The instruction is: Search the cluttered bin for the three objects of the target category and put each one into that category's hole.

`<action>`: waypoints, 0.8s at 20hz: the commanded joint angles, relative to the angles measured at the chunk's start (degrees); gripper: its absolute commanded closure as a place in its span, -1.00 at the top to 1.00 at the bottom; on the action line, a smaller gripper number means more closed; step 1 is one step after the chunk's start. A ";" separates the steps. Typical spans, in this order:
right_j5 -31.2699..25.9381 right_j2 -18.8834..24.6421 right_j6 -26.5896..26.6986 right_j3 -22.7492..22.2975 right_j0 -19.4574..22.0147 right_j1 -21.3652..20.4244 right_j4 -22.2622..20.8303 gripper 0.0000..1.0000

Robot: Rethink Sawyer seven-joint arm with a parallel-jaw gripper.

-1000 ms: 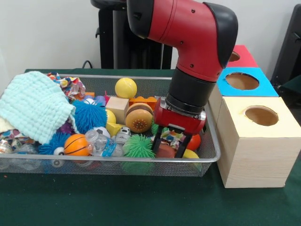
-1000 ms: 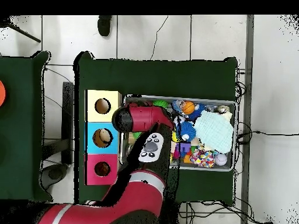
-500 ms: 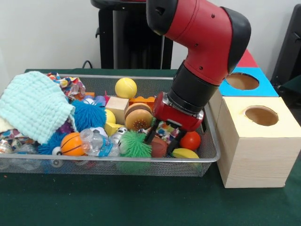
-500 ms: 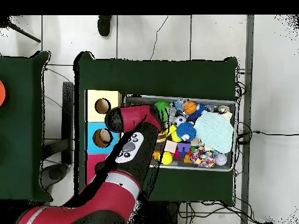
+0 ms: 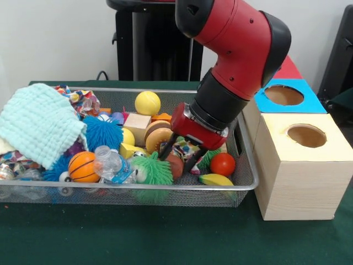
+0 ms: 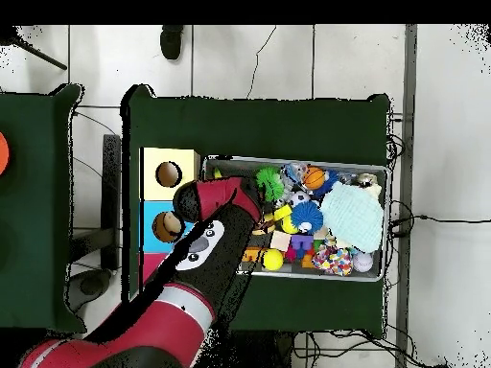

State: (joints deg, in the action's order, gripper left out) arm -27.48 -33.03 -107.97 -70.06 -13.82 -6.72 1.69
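Observation:
My gripper reaches down, tilted, into the right half of the wire bin. Its fingers stand open on either side of a small brown ball, touching the clutter. A red ball and a yellow banana-shaped toy lie just right of it, and a green spiky ball just left. Behind the gripper sit a burger toy, a wooden block and a yellow ball. In the overhead view my arm covers the gripper and the bin's left end.
Right of the bin stand three boxes with round holes: yellow-topped, blue, red. A pale green cloth, blue spiky ball, orange basketball and plastic bottle fill the bin's left.
My gripper has swung left across the bin and tilted more, staying low in the clutter. The green spiky ball, bottle and basketball were shoved left; the red ball and banana toy are now uncovered.

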 commanded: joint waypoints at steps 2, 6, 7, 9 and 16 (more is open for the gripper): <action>-2.30 -4.08 -15.91 -0.44 2.00 6.07 1.38 1.00; -1.44 -4.83 -15.21 0.56 2.28 6.69 2.08 1.00; -1.40 -4.63 -14.78 0.51 2.45 6.49 2.13 1.00; -1.18 -4.91 -14.44 0.75 2.72 6.33 2.36 1.00; -1.04 1.58 -9.25 0.05 6.03 4.69 3.25 1.00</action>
State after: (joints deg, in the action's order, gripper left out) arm -27.51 -38.34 -107.99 -69.74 -12.19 -3.80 2.64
